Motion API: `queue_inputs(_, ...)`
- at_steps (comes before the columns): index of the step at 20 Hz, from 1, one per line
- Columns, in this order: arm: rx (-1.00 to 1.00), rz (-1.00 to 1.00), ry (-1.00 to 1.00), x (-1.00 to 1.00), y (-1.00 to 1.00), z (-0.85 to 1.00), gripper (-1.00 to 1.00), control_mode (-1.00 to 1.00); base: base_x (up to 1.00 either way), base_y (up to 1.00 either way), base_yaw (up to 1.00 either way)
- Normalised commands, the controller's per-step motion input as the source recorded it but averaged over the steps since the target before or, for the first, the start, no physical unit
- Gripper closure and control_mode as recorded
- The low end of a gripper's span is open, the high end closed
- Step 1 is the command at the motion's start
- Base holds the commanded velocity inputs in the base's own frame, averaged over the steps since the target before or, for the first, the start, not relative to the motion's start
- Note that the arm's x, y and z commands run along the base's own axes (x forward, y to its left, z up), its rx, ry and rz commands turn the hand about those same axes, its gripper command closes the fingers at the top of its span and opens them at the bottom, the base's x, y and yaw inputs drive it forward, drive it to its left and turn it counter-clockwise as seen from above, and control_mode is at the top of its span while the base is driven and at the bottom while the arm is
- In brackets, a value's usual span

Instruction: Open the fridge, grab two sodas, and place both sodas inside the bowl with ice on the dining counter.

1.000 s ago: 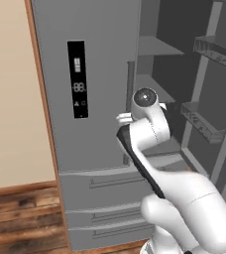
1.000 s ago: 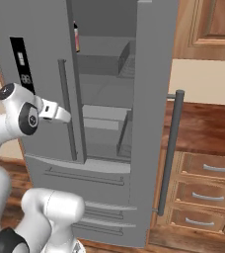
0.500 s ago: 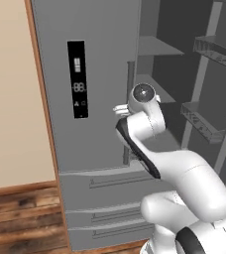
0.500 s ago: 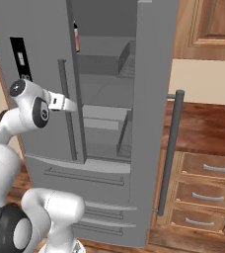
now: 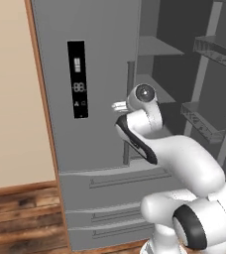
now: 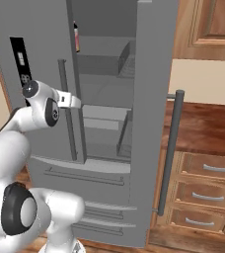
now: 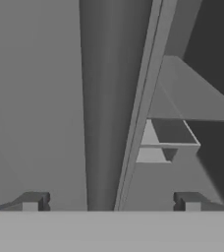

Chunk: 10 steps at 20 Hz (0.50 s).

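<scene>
Fridge (image 5: 100, 59) handle (image 7: 109, 108) sits between the raised arm's spread, empty tool (image 7: 111, 202).

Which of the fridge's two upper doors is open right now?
The door without the black panel is open: it is swung outward toward the wooden drawers, baring the shelves. The door with the black panel is shut, and the claw sits by its handle.

The gripper (image 7: 111, 202) stands with its jaws wide apart and nothing between them. Just ahead, a grey vertical bar handle (image 7: 106, 98) of the fridge (image 7: 30, 88) runs between the fingertips (image 7: 33, 201). To the right, the interior shows a grey shelf (image 7: 195, 93).
</scene>
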Motion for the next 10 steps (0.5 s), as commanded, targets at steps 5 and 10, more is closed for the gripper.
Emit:
queue_inputs(5, 0.01, 0.01, 0.02, 0.36, 0.14, 0.0, -1.0, -1.0, 0.0, 0.0, 0.0)
queue_inputs(10, 0.01, 0.03, 0.0, 0.37, 0.02, 0.0, -1.0, -1.0, 0.0, 0.0, 0.0)
